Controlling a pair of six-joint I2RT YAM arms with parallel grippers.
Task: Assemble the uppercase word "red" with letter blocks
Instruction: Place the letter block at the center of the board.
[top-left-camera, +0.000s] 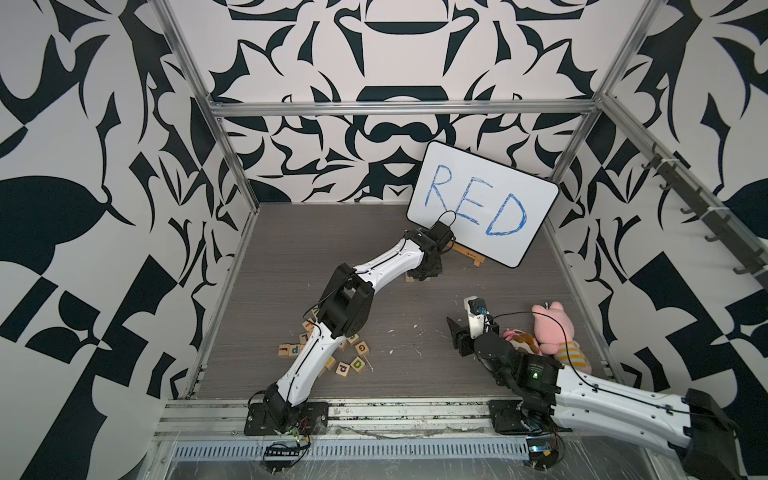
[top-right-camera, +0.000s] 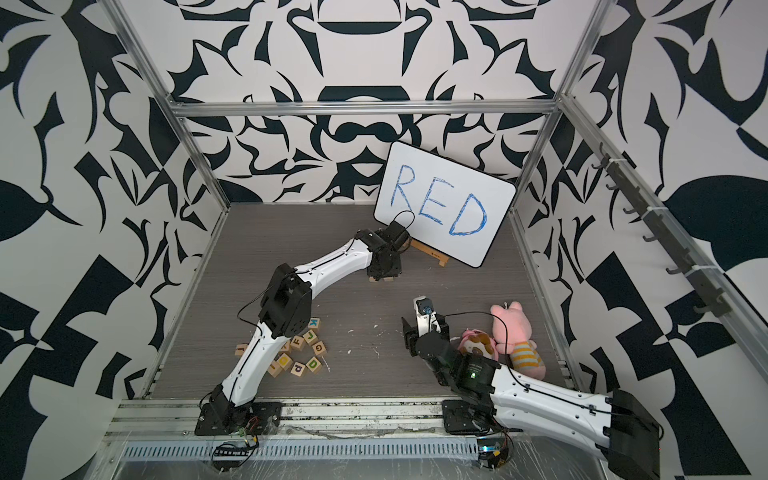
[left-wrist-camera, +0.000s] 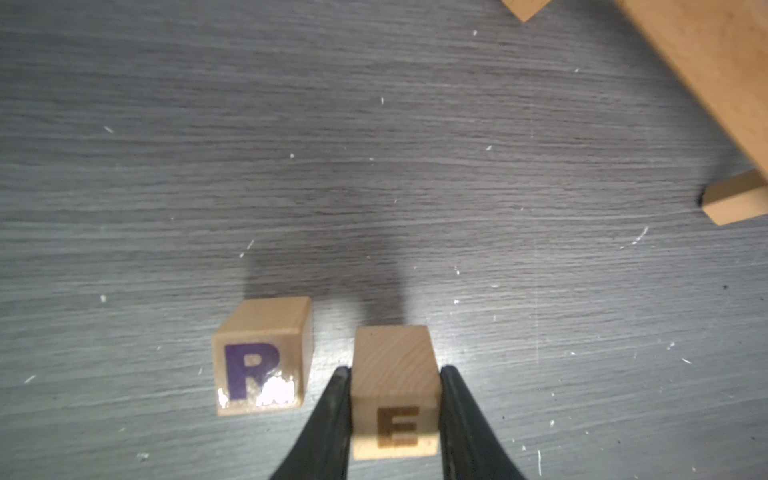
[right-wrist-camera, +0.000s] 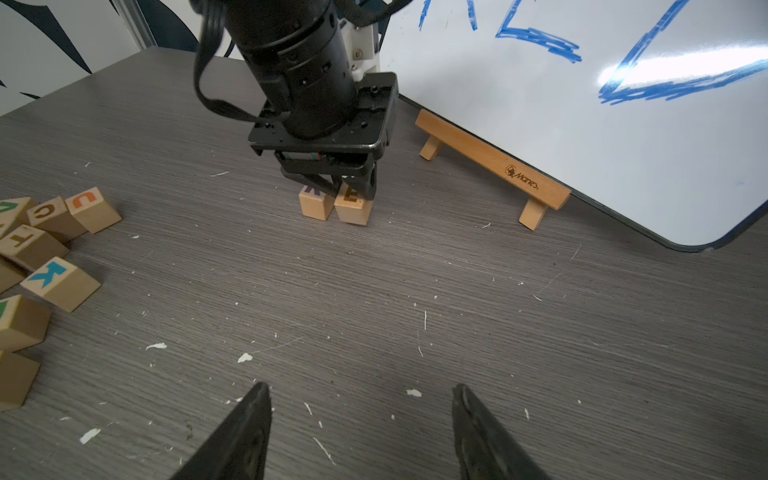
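Observation:
In the left wrist view, my left gripper is shut on the E block, its black fingers pressing the block's two sides. The E block is down at table level beside the purple R block, with a narrow gap between them. The right wrist view shows both the R block and the E block under the left gripper, in front of the whiteboard. The green D block lies in the loose pile near the left arm's base. My right gripper hovers open and empty over bare table.
A whiteboard with blue "RED" leans on a wooden easel just behind the R and E blocks. A block with a purple lowercase d lies beside the D. Plush toys lie beside the right arm. Metal frame rails edge the table.

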